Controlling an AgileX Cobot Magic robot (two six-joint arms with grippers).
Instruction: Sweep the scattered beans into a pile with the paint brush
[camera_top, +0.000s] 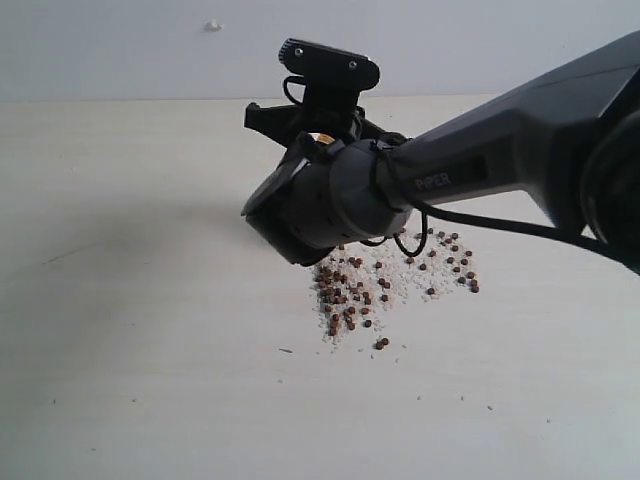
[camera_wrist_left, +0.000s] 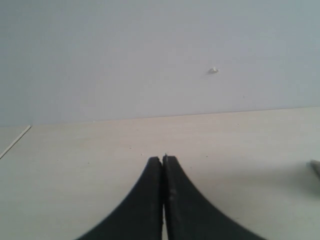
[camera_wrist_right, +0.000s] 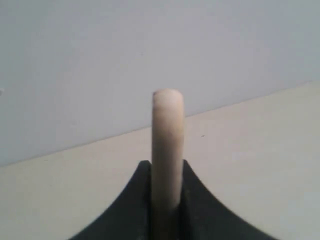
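Non-task items I can log from my station:

1. Worktop: pale wood-grain surface, matt. It fills the lower part of all three views.
2. Wall: plain pale grey-white, meeting the worktop's far edge in a straight line.
3. Small white blob: on the wall, well above that line. I find it again in the left wrist view, but I cannot tell what it is.
4. Thin dark sliver: lying flat on the worktop, on its own.
5. Faint long scratch: on the left part of the worktop.
6. Pale straight seam: a slanting line across the worktop, seen in the left wrist view only.
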